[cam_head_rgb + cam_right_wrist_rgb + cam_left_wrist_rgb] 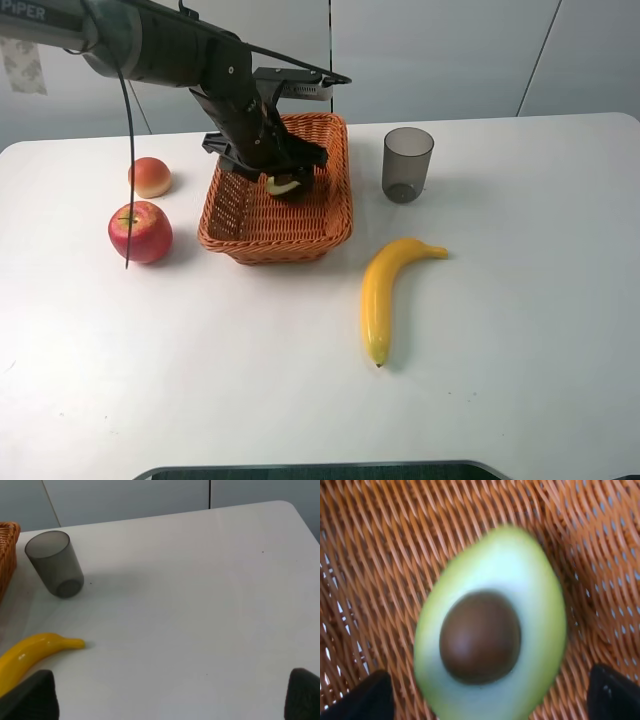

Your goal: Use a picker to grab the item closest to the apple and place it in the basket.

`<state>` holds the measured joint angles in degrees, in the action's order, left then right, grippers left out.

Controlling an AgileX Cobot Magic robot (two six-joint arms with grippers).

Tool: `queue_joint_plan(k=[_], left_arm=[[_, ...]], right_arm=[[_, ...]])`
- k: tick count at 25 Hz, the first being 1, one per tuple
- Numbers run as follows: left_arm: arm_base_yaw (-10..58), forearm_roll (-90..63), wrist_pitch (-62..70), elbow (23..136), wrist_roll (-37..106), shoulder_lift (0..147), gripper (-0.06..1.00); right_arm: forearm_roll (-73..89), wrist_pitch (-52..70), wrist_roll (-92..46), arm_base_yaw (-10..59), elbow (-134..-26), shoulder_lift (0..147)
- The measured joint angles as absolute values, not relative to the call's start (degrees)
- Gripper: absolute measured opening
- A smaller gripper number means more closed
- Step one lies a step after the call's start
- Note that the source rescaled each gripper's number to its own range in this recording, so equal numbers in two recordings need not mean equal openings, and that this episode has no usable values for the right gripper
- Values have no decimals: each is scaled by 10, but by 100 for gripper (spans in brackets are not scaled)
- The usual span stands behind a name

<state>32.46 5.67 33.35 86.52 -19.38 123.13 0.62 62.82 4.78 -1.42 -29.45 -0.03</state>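
Note:
The red apple [140, 231] sits at the table's left, with a small peach-coloured fruit [150, 177] just behind it. My left gripper [285, 175] reaches down into the orange wicker basket [240, 215]. In the left wrist view a half avocado [490, 625] with a brown pit lies cut face up on the basket's weave [380, 555]. It sits between the spread fingertips [365, 695] with a gap on each side, so the left gripper [490, 695] is open. My right gripper [167, 697] is open over bare table and holds nothing.
A yellow banana [385, 290] lies right of the basket, toward the front. A grey translucent cup [407, 163] stands behind it, beside the basket's right wall. The right wrist view shows both the cup [55, 564] and the banana [30, 652].

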Motion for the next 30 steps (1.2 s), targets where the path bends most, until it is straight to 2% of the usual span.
queue_joint_plan(k=[7, 19, 30], left_arm=[[325, 57, 358, 865, -178, 1189, 98], [325, 55, 488, 861, -124, 1091, 98], [325, 55, 478, 716, -106, 934, 100]], right_arm=[[6, 628, 48, -14, -295, 0], [6, 628, 48, -14, -295, 0], [6, 628, 48, -14, -295, 0]])
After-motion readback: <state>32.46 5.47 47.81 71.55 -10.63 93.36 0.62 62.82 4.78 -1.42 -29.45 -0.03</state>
